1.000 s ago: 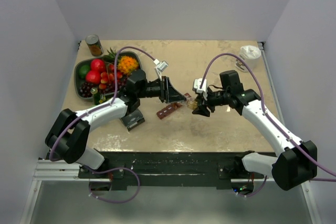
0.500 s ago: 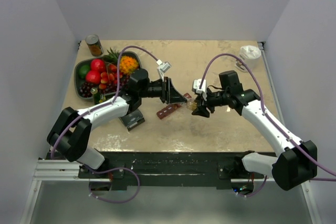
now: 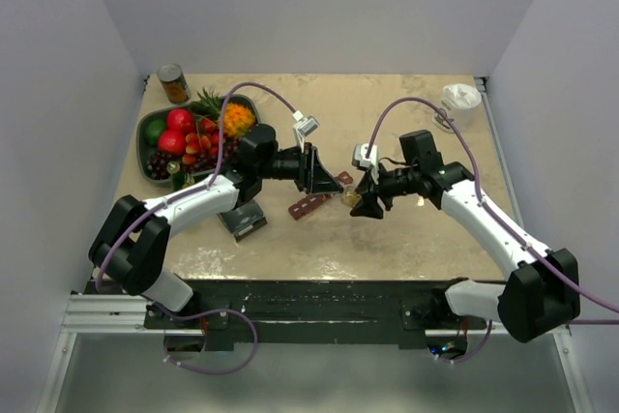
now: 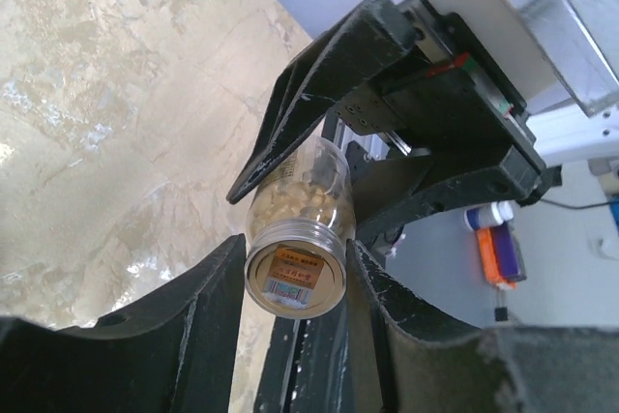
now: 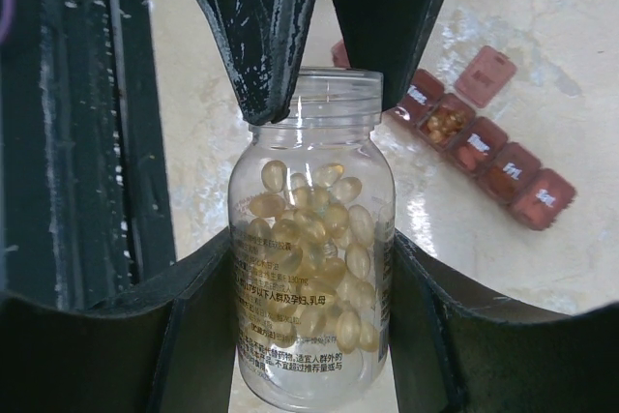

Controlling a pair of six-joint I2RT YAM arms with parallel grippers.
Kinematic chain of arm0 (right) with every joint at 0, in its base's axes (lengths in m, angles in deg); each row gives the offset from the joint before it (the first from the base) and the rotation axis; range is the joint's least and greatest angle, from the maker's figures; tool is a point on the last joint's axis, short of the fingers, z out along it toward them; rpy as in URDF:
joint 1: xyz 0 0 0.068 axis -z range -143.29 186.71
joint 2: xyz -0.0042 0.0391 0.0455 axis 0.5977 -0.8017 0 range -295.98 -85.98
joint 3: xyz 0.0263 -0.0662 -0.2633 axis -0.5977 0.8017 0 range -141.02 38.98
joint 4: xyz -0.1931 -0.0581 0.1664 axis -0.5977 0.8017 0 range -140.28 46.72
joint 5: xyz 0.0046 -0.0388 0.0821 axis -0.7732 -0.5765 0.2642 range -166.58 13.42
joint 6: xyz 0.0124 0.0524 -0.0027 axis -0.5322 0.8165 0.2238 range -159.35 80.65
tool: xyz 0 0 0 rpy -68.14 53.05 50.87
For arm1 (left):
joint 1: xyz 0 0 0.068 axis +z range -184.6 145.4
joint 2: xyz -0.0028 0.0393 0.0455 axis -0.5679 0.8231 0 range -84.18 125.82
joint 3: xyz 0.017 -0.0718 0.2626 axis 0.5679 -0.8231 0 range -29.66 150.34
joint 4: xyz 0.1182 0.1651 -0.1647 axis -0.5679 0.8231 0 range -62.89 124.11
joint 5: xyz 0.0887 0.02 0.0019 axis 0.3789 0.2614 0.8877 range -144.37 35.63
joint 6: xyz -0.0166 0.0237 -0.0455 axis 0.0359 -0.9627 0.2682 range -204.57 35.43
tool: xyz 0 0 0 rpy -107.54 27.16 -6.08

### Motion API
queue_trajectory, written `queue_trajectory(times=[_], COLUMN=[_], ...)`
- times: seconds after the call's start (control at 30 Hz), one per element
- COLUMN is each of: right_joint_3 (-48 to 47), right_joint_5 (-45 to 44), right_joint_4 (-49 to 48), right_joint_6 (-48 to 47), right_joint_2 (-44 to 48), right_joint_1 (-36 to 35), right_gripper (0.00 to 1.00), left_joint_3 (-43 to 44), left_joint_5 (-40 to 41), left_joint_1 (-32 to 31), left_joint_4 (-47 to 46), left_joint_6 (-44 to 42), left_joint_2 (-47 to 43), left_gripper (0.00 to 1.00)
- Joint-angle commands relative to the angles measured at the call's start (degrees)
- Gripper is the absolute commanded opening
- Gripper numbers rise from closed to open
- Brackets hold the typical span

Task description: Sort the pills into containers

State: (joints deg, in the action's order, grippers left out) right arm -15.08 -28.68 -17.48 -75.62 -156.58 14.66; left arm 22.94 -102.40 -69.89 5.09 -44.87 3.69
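Note:
A small clear bottle [image 5: 311, 239] full of yellowish pills [image 5: 319, 229] hangs above the table, held from both ends. My right gripper [image 5: 311, 258] is shut on its body. My left gripper [image 4: 295, 263] is shut on its capped end [image 4: 295, 280], its dark fingers [image 5: 261, 36] flanking the neck. In the top view the bottle [image 3: 352, 196] sits between the left gripper [image 3: 338, 186] and the right gripper [image 3: 362, 202]. The containers, a dark red strip of compartments [image 3: 311, 204], lie on the table just left of the bottle. The strip [image 5: 488, 157] has one lid raised.
A dark bowl of fruit [image 3: 153, 129] and a tin can [image 3: 174, 83] stand at the back left. A white cup [image 3: 460, 100] is at the back right corner. A black block [image 3: 247, 222] lies under the left arm. A black rail [image 5: 87, 142] lines the table's near edge.
Both grippers and the bottle have drifted slightly down. The left wrist has shifted a little right. Both grips are unchanged.

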Motion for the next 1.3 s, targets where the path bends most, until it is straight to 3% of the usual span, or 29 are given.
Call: queue_trajectory(times=[0.0, 0.1, 0.2, 0.23, 0.33, 0.43, 0.8, 0.93, 1.27], right_joint_3=[-3.3, -4.0, -4.6, -4.8, -5.0, -4.3, -3.3, -3.2, -3.1], right_joint_5=[12.0, 18.0, 23.7, 24.5, 25.1, 24.0, 22.4, 21.9, 19.0], right_joint_4=[-4.6, -2.9, -1.0, -0.5, 0.0, -0.2, -1.5, -1.6, -1.3], right_joint_6=[3.8, 4.5, 4.5, 4.5, 4.0, 3.6, 4.0, 3.9, 2.6], right_joint_2=[-0.8, -1.7, -2.8, -3.1, -2.9, -2.3, -0.7, -0.3, 0.5], right_joint_1=[-0.3, -0.3, -0.2, -0.2, -0.2, -0.2, -0.2, -0.2, -0.2], right_gripper=[0.03, 0.03, 0.03, 0.03, 0.03, 0.03, 0.03, 0.03, 0.03], left_joint_3=[2.9, 3.7, 3.2, 3.1, 3.6, 4.5, 5.1, 3.7, -1.2], left_joint_5=[-4.9, -6.8, -8.4, -7.9, -5.9, -4.7, -1.1, -0.2, -1.5], left_joint_1=[-1.1, -1.1, -1.0, -0.9, -0.6, 0.2, 1.4, 1.8, 5.2], left_joint_4=[7.1, 13.7, 16.7, 16.9, 16.1, 14.9, 20.0, 23.8, 25.6], left_joint_6=[-14.2, -27.4, -36.5, -37.9, -38.0, -35.8, -37.1, -39.1, -41.5], left_joint_2=[0.5, -1.1, -3.8, -4.7, -5.7, -5.3, -6.1, -7.8, -15.8], left_gripper=[0.09, 0.12, 0.26, 0.37, 0.56, 0.64, 0.77, 0.89, 0.91])
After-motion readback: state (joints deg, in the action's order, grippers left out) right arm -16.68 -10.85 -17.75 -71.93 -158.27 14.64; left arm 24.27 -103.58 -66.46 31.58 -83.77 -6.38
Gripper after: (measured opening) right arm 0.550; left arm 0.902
